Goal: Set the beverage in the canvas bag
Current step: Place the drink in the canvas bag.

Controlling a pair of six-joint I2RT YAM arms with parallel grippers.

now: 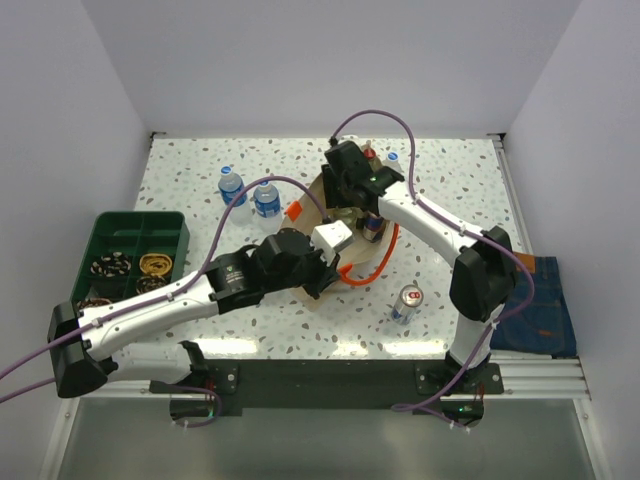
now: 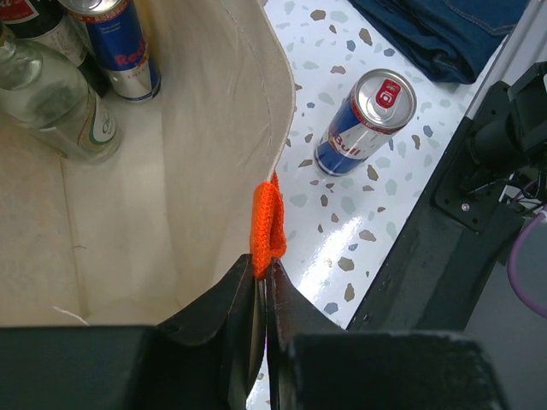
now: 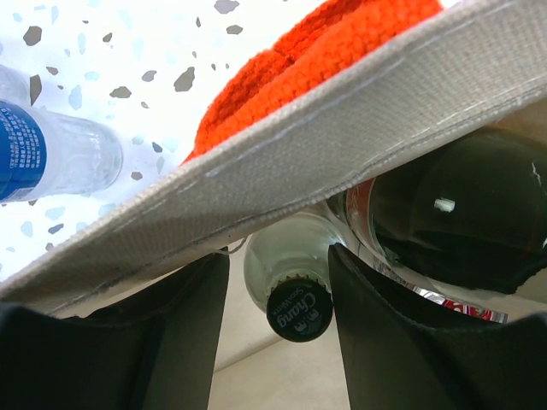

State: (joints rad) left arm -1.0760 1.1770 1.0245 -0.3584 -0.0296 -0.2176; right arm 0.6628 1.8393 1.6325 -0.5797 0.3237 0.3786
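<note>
Left hand (image 2: pixel 263 282): clamped shut on the orange strap (image 2: pixel 267 222) and the canvas rim under it, on the bag's near side.
Canvas bag (image 2: pixel 197 171): mid-table between the two hands, mouth open.
Right hand (image 3: pixel 278 265): at the bag's far rim. The fingers are parted, one on each side of the glass bottle's neck, and a gap shows beside the neck, so no grip.
Glass bottle (image 3: pixel 297 314): inside the bag, clear glass, dark cap. It lies beside a blue-and-silver can (image 2: pixel 120 43) and a dark bottle (image 3: pixel 453 213).
Loose can (image 1: pixel 407 303): upright on the table toward the front edge, right of the bag and apart from it.
Water bottles (image 1: pixel 232 185) (image 1: pixel 266 200): two, upright, left of the bag.
Green tray (image 1: pixel 140 228): at the left edge.
Folded denim (image 1: pixel 540 305): at the right edge.
</note>
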